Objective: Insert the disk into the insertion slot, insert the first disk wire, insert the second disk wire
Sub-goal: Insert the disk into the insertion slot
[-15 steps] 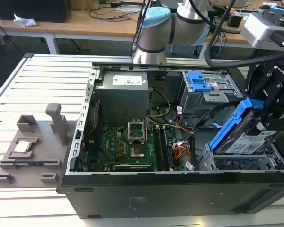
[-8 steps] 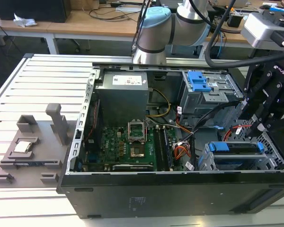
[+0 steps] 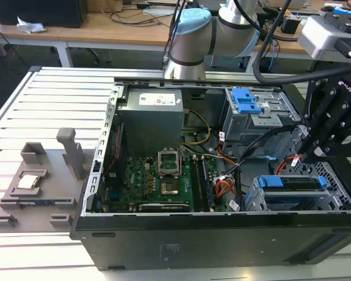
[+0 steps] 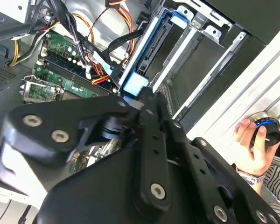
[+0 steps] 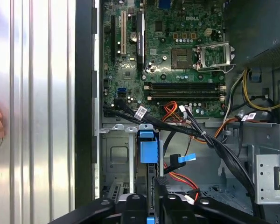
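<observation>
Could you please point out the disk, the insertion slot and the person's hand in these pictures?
the disk (image 5: 148,151): first wrist view, on its blue carrier's end.
the insertion slot (image 3: 339,181): exterior view, on its perforated grey wall.
the person's hand (image 4: 249,150): second wrist view, on the palm.

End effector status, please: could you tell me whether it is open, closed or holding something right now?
End effector: partly open, its tips at the disk in the insertion slot; whether it grips anything cannot be told.
</observation>
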Available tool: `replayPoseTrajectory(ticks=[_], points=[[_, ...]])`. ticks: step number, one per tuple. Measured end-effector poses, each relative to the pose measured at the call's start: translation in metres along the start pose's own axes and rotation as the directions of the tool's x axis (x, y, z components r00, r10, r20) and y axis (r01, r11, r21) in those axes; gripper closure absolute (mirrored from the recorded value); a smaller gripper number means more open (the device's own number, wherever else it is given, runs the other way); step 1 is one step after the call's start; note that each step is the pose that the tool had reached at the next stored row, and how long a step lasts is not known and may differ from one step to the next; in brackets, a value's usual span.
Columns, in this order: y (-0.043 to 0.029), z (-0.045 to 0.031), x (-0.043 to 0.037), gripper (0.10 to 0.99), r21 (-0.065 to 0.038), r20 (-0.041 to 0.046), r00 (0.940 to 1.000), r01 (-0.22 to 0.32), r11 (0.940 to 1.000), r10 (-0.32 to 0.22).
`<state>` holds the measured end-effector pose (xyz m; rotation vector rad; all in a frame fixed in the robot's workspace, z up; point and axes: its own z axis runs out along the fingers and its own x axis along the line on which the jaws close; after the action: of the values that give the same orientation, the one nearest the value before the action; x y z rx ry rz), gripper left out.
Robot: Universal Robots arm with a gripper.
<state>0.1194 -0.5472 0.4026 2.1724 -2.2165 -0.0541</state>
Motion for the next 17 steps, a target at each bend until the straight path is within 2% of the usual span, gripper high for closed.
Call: replayPoseTrajectory(ticks=[1,2,12,17], points=[[0.0000,0.0000,0.0000,0.973,0.000,0.0000,1.0000,0.000,1.0000,0.000],[0.0000,0.0000,0.0000,0.980,0.000,-0.0001,1.0000,0.000,1.0000,0.000],[0.0000,0.0000,0.0000,0.980,0.000,-0.0003,1.0000,0.000,1.0000,0.000],[-0.0002,0.0031,-0.0001,0.980,0.000,-0.0003,1.0000,0.000,1.0000,0.000]])
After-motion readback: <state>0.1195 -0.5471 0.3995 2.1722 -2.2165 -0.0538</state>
